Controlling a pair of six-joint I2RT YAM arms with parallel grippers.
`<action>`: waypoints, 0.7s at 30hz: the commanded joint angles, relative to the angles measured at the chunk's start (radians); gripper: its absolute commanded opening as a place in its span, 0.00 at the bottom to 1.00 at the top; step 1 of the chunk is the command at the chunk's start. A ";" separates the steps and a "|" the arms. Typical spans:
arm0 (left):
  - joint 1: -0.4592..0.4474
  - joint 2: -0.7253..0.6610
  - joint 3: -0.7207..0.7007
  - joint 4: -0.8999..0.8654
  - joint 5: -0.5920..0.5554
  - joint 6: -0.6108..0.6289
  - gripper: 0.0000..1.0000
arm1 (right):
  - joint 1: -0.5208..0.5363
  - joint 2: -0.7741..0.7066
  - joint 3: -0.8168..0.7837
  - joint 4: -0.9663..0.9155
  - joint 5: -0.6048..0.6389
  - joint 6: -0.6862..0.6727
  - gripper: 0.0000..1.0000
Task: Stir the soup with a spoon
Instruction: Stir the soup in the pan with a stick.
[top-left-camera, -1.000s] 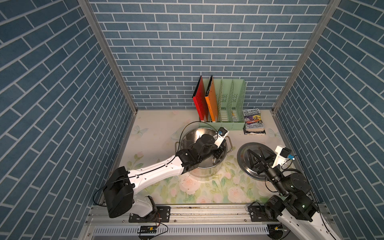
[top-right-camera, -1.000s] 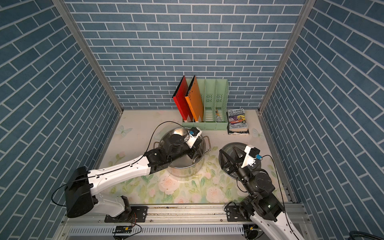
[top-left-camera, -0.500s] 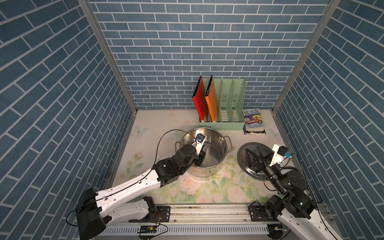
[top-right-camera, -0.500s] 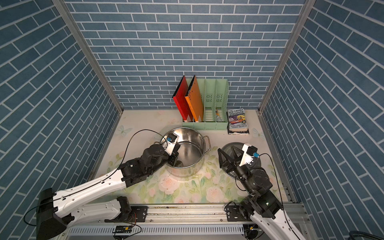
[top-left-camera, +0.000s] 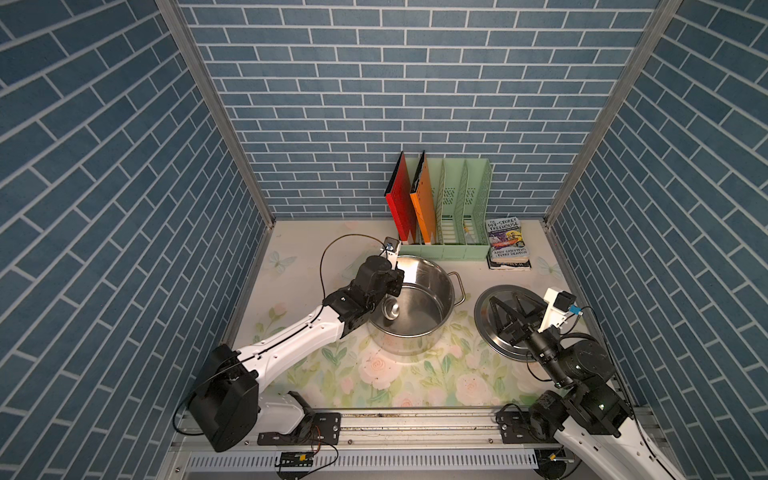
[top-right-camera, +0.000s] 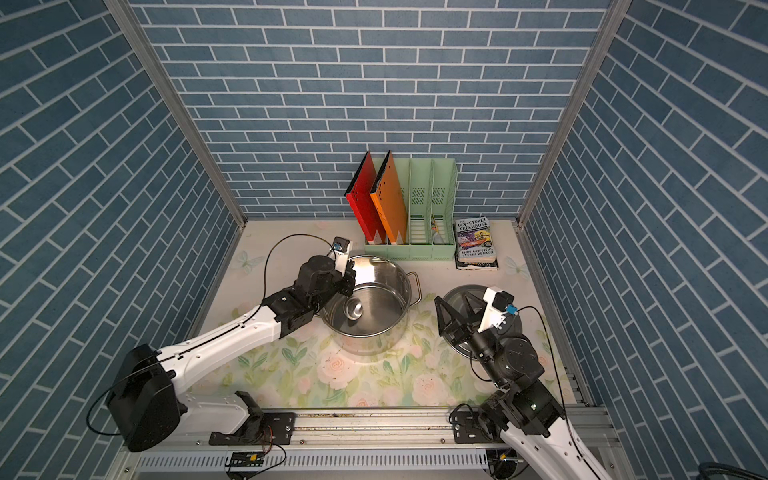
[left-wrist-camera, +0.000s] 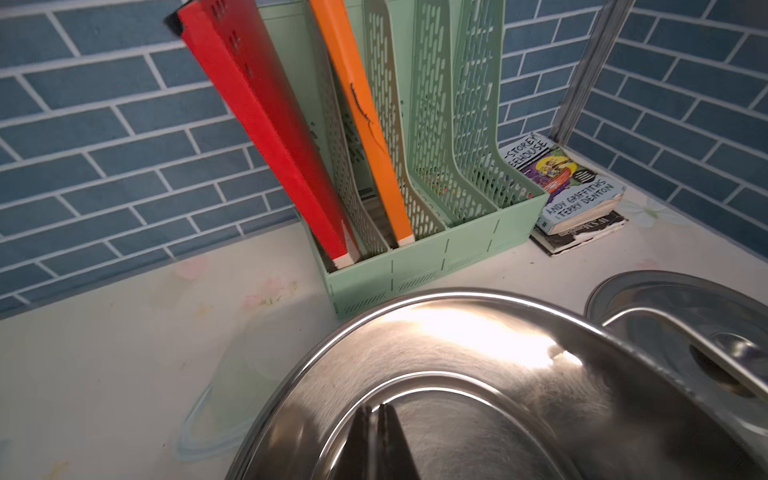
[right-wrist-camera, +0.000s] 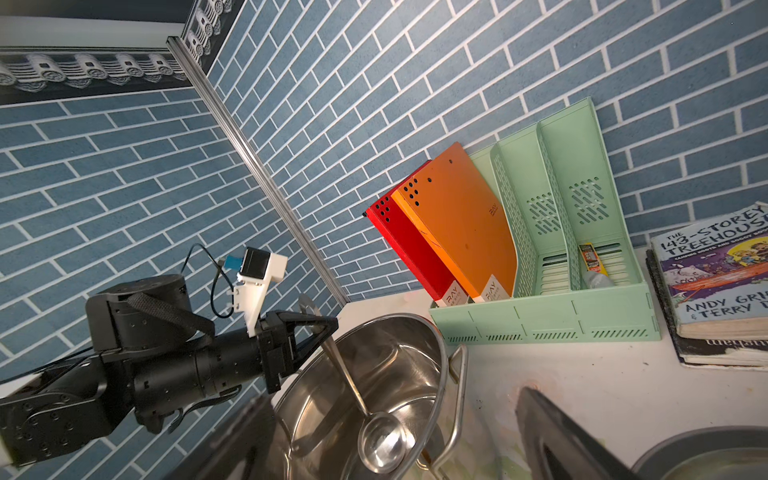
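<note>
A wide steel pot (top-left-camera: 451, 286) stands mid-table on the floral mat, in both top views (top-right-camera: 405, 286). No soup shows; its inside is bare shiny steel. The spoon's round bowl (top-left-camera: 390, 309) rests on the pot's bottom near the left wall, and its thin handle (right-wrist-camera: 338, 361) slants up over the rim. My left gripper (top-left-camera: 395, 278) is shut on the handle's upper part, just above the pot's left rim. In the left wrist view its fingertips (left-wrist-camera: 376, 409) are pressed together over the pot. My right gripper (top-left-camera: 505, 307) stands open over the flat lid (top-left-camera: 486, 328), holding nothing.
A green file rack (top-left-camera: 453, 249) with a red folder (top-left-camera: 401, 203) and an orange folder (top-left-camera: 424, 203) stands at the back wall, just behind the pot. A stack of books (top-left-camera: 508, 245) lies at the back right. Blue brick walls close three sides.
My left gripper has swept the spoon from the pot's right side across to its left rim. The right gripper has shifted slightly over the lid and stays open.
</note>
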 joint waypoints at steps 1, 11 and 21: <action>-0.001 0.053 0.082 0.154 0.120 0.031 0.00 | 0.003 -0.023 0.024 0.009 0.001 0.007 0.95; -0.156 0.165 0.162 0.188 0.258 0.131 0.00 | 0.003 -0.059 0.029 -0.029 0.018 0.004 0.95; -0.292 0.006 0.018 0.068 0.171 0.174 0.00 | 0.003 -0.057 0.020 -0.019 0.017 0.002 0.95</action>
